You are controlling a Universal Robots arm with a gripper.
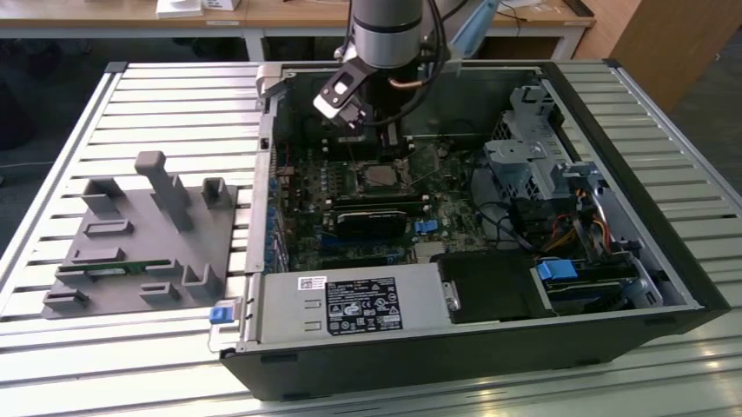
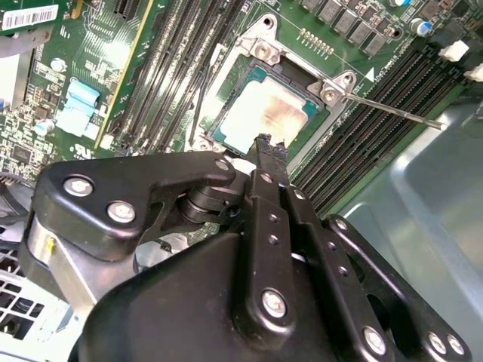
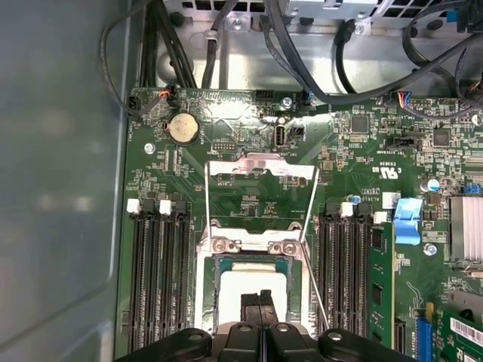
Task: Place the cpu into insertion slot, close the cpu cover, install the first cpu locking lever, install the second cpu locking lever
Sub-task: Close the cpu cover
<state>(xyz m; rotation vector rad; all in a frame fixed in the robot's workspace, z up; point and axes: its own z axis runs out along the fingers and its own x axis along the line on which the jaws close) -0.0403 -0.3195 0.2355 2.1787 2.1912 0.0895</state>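
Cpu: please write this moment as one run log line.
cpu: in socket | cpu cover: open | gripper: shut, tips over cpu

A big black sticker (image 1: 361, 306) with white print and little round signs sits on the silver metal box (image 1: 423, 300) at the near side of the black computer case (image 1: 464, 365). Its words are too small to read. A small white barcode sticker (image 1: 311, 281) sits just beside it. In the second wrist view, a white triangle sign (image 2: 369, 74) is printed on the green board (image 2: 83, 45). In the first wrist view, small white letters and numbers (image 3: 389, 172) are printed on that board.
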